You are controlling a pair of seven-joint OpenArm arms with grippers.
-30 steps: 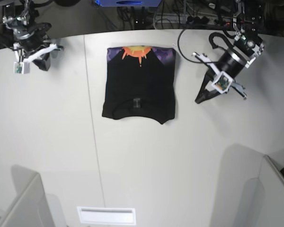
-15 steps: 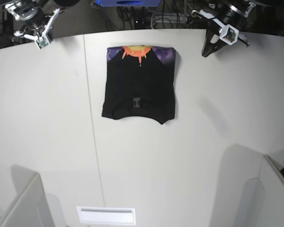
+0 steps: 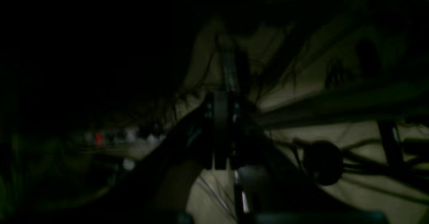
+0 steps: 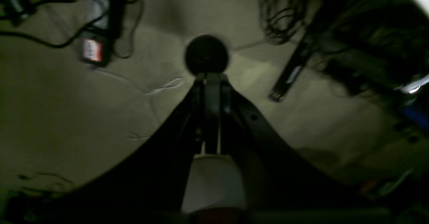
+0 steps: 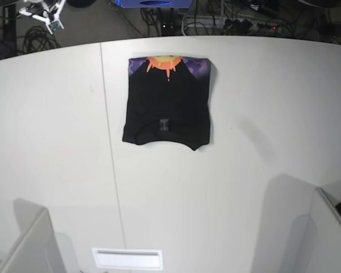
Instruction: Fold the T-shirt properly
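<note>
Broad white bench (image 5: 244, 170). Black short-sleeved cloth T-shirt (image 5: 167, 105), orange sun print showing at its far hem, lies folded into a compact rectangle near the bench's far edge, centre. Soft, limp, light; likely best pinched at corners. Left gripper (image 3: 221, 83) and right gripper (image 4: 211, 83) both closed tight, empty, off the bench.

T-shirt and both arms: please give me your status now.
Both grippers shut, empty: left, right, both off the table. T-shirt lies folded, sun print at far edge. Nothing in the way.
</note>
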